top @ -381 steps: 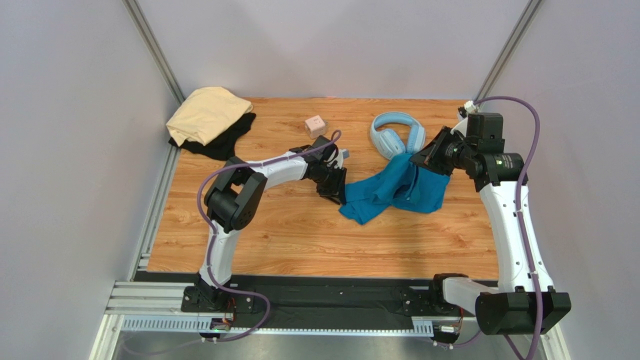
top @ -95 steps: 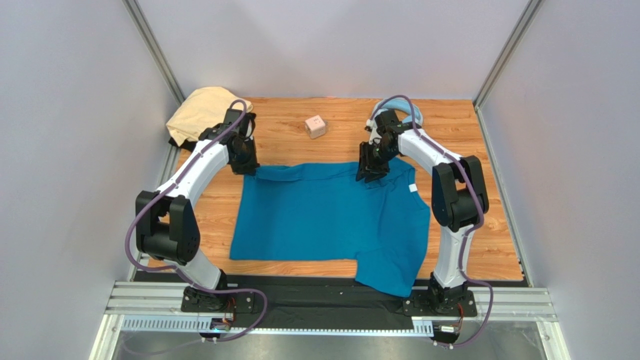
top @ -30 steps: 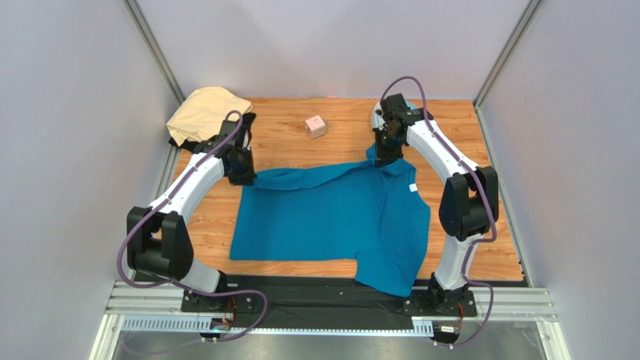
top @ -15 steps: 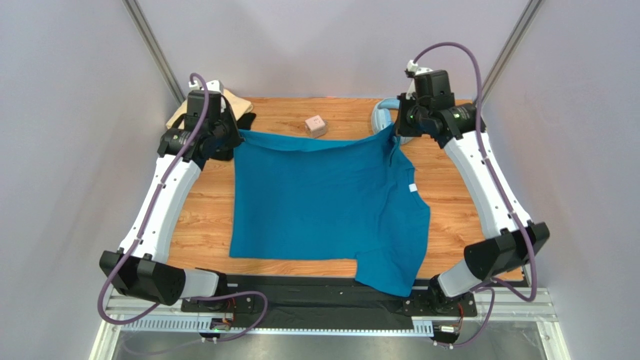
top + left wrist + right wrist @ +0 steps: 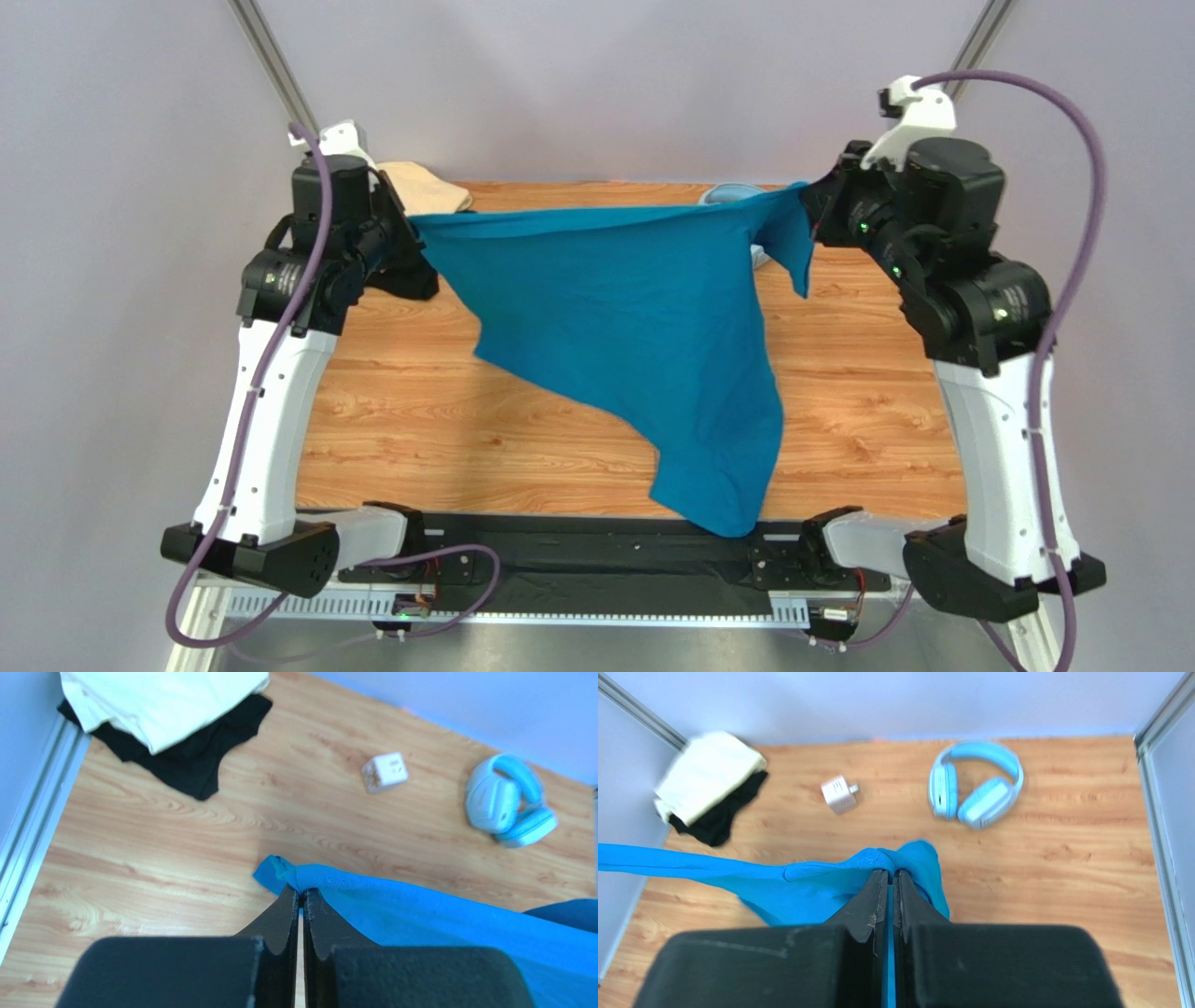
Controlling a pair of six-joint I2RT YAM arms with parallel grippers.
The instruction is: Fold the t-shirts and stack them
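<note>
The teal-blue t-shirt (image 5: pixel 631 322) hung in the air above the worktop (image 5: pixel 407 406). Its upper edge was pulled taut and level from side to side, parallel to the back wall (image 5: pixel 589 84). From that edge the cloth fell and narrowed into a slanting tail that pointed down toward the near edge. Whether the tail's tip touched anything, I could not tell.

The right claw (image 5: pixel 891 875) was pinched tight on one end of the edge, raised up near the light-blue headphones (image 5: pixel 976 791), with a short flap drooping just beside it. The left claw (image 5: pixel 302 894) was clamped on the other end, far to the left of the headphones.

The worktop was wood-grain board, boxed in by plain pale grey walls, with metal posts (image 5: pixel 274 63) at the back corners.

A small pinkish cube (image 5: pixel 838 794) lay on the boards to the left of the headphones, well apart from them. Farther left of the headphones, in the back corner, the pale tan t-shirt (image 5: pixel 161 700) lay bunched on the black t-shirt (image 5: pixel 189 756), which stuck out from beneath it. Seen from above, the hanging shirt screened the cube and most of the headphones.
</note>
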